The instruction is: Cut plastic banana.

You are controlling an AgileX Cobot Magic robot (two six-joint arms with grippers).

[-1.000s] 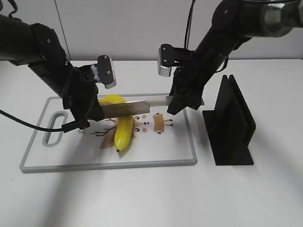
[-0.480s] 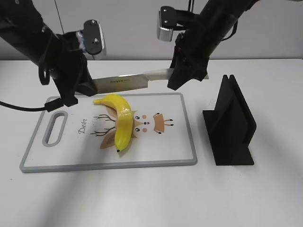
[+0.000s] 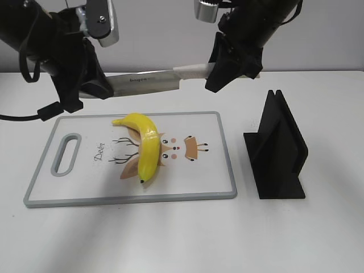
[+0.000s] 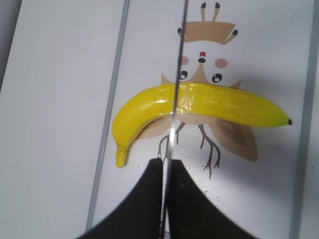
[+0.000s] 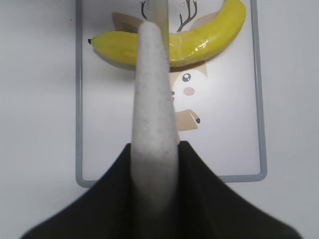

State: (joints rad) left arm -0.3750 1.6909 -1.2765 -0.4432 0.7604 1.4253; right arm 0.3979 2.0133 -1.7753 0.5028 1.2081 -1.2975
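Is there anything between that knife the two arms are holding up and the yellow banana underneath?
Nothing visible. The knife hangs in open air above the plastic banana, which lies alone on the cutting board.

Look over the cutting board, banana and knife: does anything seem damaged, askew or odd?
One oddity: both grippers, left and right, hold the knife level in the air, clear of the plastic banana. The banana looks whole, with a glossy band across its middle, lying on the cutting board.
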